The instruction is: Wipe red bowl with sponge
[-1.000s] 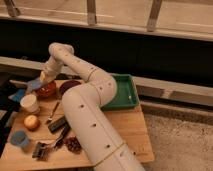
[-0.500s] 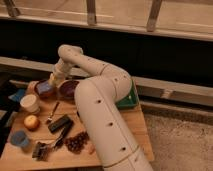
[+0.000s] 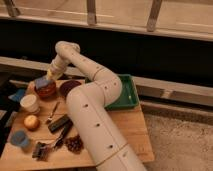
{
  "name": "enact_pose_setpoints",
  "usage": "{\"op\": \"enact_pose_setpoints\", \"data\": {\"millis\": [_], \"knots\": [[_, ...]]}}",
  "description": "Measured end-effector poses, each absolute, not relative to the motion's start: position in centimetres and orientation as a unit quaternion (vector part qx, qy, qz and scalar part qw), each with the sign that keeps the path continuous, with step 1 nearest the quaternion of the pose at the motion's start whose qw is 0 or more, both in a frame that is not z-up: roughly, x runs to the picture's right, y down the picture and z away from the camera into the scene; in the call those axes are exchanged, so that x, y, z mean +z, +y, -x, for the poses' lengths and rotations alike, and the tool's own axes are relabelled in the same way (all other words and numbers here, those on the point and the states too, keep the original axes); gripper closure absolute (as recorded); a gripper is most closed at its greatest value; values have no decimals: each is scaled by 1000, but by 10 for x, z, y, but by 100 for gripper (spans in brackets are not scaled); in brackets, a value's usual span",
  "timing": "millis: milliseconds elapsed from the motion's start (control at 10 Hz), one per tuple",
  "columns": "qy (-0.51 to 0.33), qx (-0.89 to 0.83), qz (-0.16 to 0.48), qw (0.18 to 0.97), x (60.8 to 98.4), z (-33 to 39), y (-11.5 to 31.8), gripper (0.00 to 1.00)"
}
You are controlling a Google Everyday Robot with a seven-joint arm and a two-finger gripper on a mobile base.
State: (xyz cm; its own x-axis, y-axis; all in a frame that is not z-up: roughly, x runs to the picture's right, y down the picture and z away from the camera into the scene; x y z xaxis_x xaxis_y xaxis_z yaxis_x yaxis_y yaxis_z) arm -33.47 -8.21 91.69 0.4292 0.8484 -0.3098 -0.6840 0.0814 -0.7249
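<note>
One red bowl (image 3: 46,91) sits left of centre on the wooden table (image 3: 125,131). The sponge (image 3: 41,81) is held above it, clamped in the gripper (image 3: 46,78). A maroon dish (image 3: 69,88) lies just right of the bowl.

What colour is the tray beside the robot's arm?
Green tray, camera view; the gripper is over the red bowl.

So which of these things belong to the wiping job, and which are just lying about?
Job: tool, over the red bowl, gripping the sponge.
Lying about: maroon dish, white cup, blue cup, green tray.
</note>
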Motion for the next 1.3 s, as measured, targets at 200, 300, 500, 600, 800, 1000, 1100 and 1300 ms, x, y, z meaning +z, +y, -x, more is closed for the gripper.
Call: {"op": "enact_pose_setpoints", "data": {"millis": [200, 300, 500, 600, 800, 1000, 1100, 1300], "knots": [[-105, 512, 440, 730, 902, 350, -73, 100], [-103, 506, 447, 731, 890, 352, -61, 100], [-91, 510, 447, 730, 879, 340, -50, 100], [-81, 518, 438, 731, 874, 322, -48, 100], [-77, 525, 426, 732, 879, 312, -58, 100], [-83, 530, 415, 735, 898, 305, -85, 100], [-89, 527, 414, 737, 906, 307, -94, 100], [-101, 517, 420, 739, 911, 319, -102, 100]]}}
